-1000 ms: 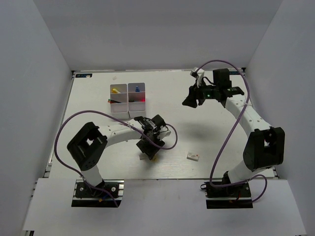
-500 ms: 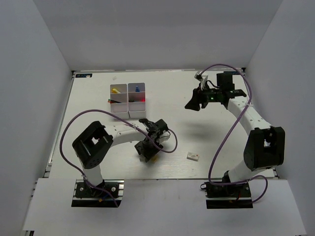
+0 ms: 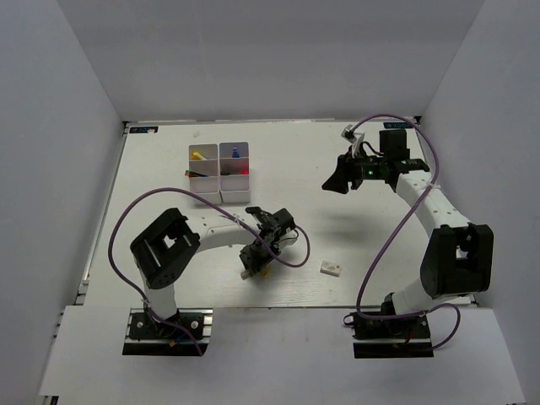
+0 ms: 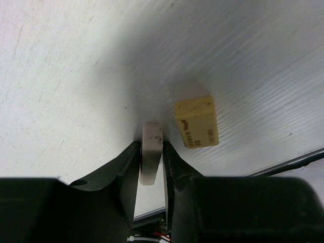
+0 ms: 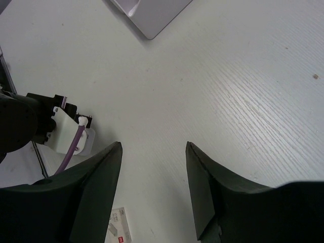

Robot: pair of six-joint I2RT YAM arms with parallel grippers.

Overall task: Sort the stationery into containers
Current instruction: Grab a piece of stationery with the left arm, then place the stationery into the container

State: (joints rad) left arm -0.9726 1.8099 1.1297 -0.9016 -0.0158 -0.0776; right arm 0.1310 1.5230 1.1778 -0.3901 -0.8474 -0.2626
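My left gripper point(image 3: 256, 260) is low over the table's near middle, shut on a small off-white eraser point(image 4: 151, 154) held on edge between the jaws. A tan eraser point(image 4: 197, 122) lies flat on the table just right of it, untouched. A white eraser with a red label point(image 3: 332, 269) lies further right; it also shows in the right wrist view point(image 5: 119, 229). My right gripper point(image 3: 336, 180) hangs open and empty above the table at centre right, its jaws wide apart in the right wrist view point(image 5: 153, 152). The white organiser point(image 3: 219, 179) stands at the back left.
The organiser holds a yellow-tipped item point(image 3: 197, 155), a blue-capped bottle point(image 3: 234, 153) and something red point(image 3: 244, 170). Its corner shows in the right wrist view point(image 5: 152, 17). The table's near edge point(image 4: 288, 164) runs close behind the left gripper. White walls enclose the table.
My left gripper has shifted slightly toward the near edge. My right gripper has drifted a little right and toward the near side, still open.
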